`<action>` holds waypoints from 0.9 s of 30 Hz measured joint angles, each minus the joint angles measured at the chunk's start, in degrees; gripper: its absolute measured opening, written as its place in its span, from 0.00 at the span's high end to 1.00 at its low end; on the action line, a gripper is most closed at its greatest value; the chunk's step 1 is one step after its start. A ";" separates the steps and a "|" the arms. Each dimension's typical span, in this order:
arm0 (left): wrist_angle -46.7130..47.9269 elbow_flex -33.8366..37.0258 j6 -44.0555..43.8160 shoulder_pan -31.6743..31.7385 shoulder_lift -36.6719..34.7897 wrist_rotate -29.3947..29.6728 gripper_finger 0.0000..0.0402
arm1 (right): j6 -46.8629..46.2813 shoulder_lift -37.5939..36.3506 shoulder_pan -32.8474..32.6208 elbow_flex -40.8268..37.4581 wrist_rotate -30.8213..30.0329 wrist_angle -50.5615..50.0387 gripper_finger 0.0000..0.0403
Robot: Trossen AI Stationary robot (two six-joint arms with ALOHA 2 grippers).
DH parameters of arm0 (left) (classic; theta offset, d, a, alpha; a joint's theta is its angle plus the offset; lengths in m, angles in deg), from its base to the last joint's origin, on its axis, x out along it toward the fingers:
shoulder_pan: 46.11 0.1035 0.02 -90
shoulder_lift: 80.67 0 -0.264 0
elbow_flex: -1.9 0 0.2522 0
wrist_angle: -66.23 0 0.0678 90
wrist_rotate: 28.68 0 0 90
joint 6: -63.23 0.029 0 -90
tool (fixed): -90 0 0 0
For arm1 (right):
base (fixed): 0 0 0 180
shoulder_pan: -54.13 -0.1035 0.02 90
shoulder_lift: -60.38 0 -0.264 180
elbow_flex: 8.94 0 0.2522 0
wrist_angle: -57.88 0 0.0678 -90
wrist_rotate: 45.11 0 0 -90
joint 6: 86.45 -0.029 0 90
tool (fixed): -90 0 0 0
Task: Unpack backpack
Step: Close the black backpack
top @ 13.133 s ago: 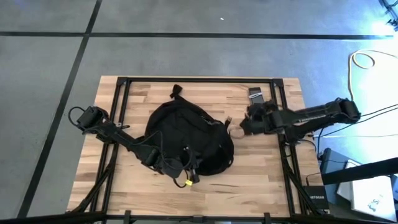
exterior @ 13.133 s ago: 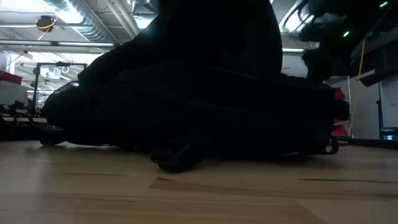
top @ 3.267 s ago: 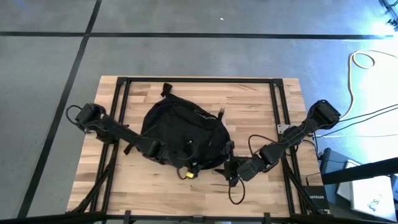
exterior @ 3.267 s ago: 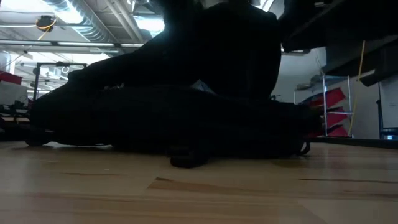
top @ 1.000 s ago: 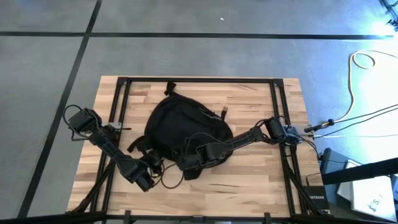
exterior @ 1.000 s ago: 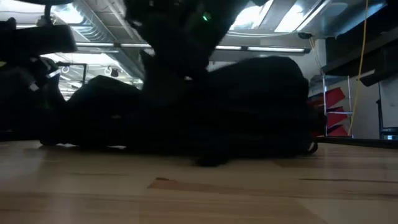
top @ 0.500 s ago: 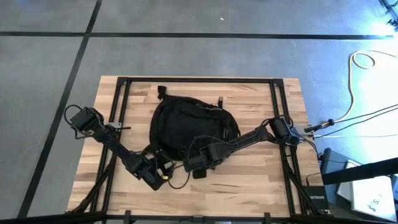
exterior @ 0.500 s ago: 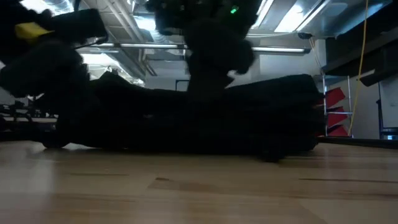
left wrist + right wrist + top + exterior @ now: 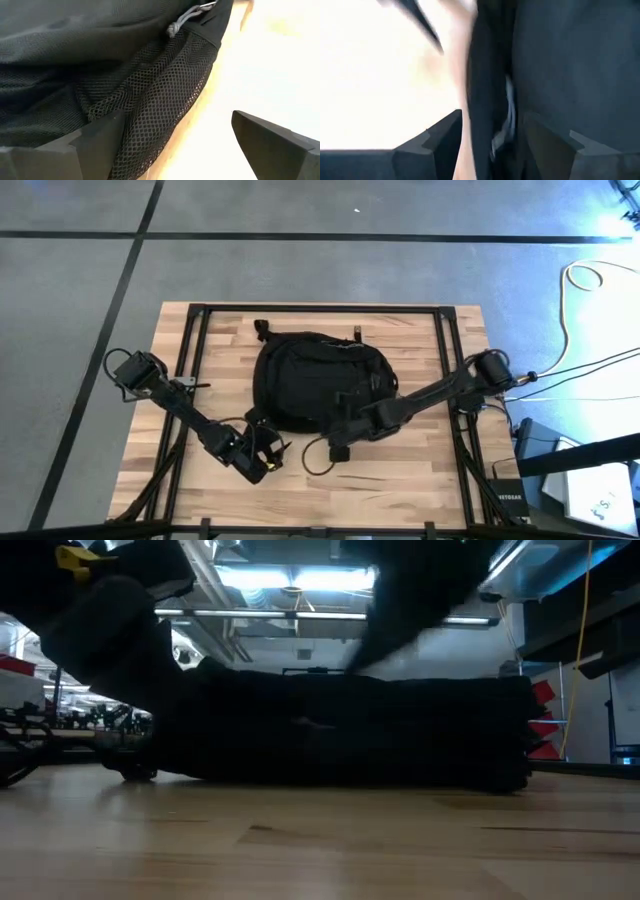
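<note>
Shifted toward upper right since half a second ago: large black soft fabric backpack (image 9: 318,387), now lying flat at centre of light wooden table (image 9: 420,480). Reaching in from right, right gripper (image 9: 345,442) at pack's lower edge, fingers (image 9: 436,142) half open around a dark fabric fold. Stretched low from left, left gripper (image 9: 262,457) spread wide, released, beside mesh side pocket (image 9: 150,105). Mostly silhouette in low view, detail lost.

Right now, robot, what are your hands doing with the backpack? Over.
Left gripper open, beside the backpack's mesh side. Right gripper half open around a fold of the backpack's edge. Backpack flat on the table. Nothing taken out yet.
</note>
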 joint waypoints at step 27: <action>-1.64 0.00 1.51 2.05 0.02 -0.25 0.12 | 12.19 10.09 7.20 -0.26 2.84 12.90 0.75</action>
